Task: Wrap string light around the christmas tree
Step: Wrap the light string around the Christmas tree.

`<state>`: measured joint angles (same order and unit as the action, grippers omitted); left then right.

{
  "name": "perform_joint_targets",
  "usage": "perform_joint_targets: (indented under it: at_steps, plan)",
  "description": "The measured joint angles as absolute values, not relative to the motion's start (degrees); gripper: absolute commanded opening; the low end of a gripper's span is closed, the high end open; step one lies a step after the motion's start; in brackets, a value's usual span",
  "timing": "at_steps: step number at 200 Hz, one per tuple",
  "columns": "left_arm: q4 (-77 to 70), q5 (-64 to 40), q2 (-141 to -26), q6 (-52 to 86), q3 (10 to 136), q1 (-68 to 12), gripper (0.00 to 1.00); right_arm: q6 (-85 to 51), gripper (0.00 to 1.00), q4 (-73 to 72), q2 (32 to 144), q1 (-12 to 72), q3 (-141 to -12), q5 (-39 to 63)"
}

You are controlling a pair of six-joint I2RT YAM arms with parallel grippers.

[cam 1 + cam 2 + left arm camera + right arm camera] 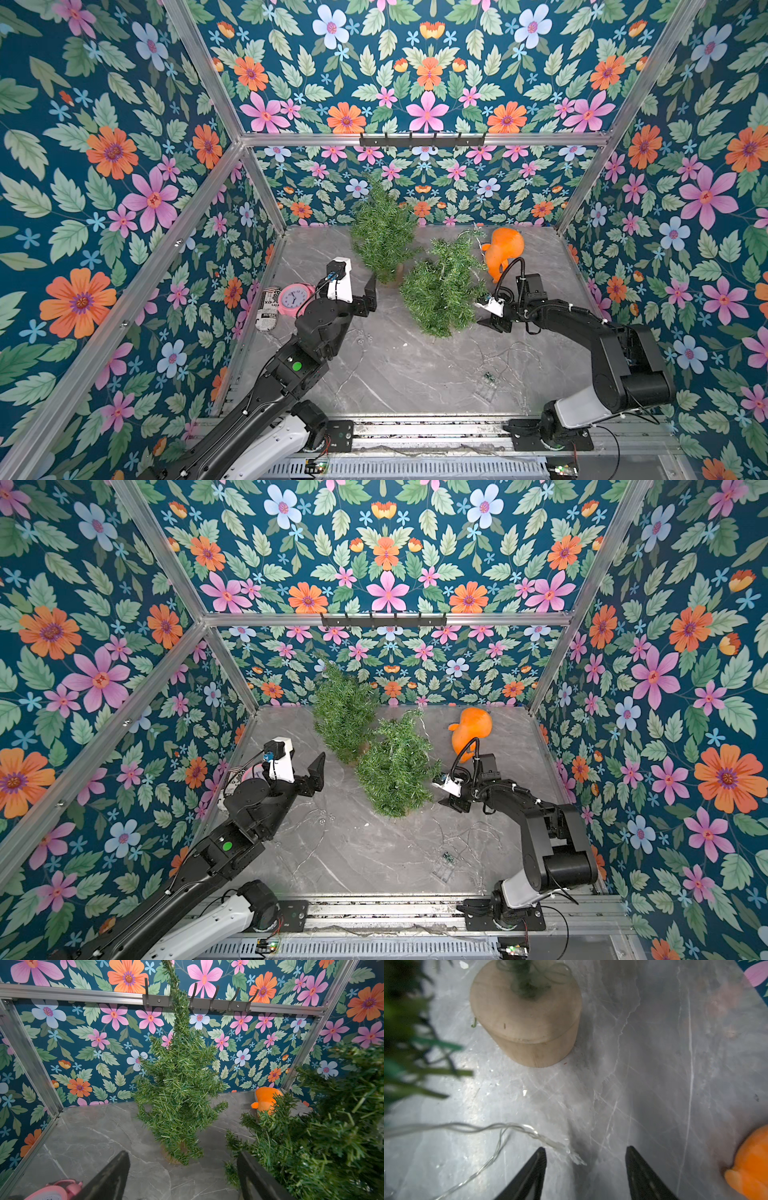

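The thin clear-wire string light (508, 1126) lies loose on the grey marble-pattern table (395, 374), on the robot's side of the nearer green artificial christmas tree (440, 286). Its free end lies flat between the two black fingertips of the right gripper (585, 1148), nearer to one of them. The jaws stand apart and grip nothing. The left gripper (182, 1153) is wide apart and empty, facing the second green tree (178, 1084) near the back wall.

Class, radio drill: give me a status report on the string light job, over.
Left gripper open, empty. Right gripper open, low over the string light lying on the table. Tree standing beside it. Second tree and orange toy close by.
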<state>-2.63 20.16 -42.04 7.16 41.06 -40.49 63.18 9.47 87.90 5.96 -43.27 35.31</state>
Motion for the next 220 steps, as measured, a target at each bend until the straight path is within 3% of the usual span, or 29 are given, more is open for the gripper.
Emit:
perform_joint_targets:
  at_steps: [68,134,154,174,220]
  plan:
    - [-2.7,19.4,-42.0,7.5,40.8,-40.2,0.83,69.1,0.60,16.7,90.7,6.0,-45.4,35.4]
    - [-3.0,18.8,-42.0,7.7,40.5,-39.7,0.83,72.2,0.30,18.3,92.3,6.0,-46.2,34.9]
    - [-3.0,18.8,-42.0,7.7,40.4,-39.7,0.83,72.8,0.13,18.3,91.9,6.0,-45.7,34.6]
    - [-3.0,18.5,-42.1,7.8,40.3,-39.5,0.83,73.1,0.04,19.4,90.1,6.0,-45.6,34.3]
    - [-3.0,18.1,-41.8,8.6,40.2,-39.1,0.83,73.2,0.00,20.4,81.4,6.7,-42.5,33.8]
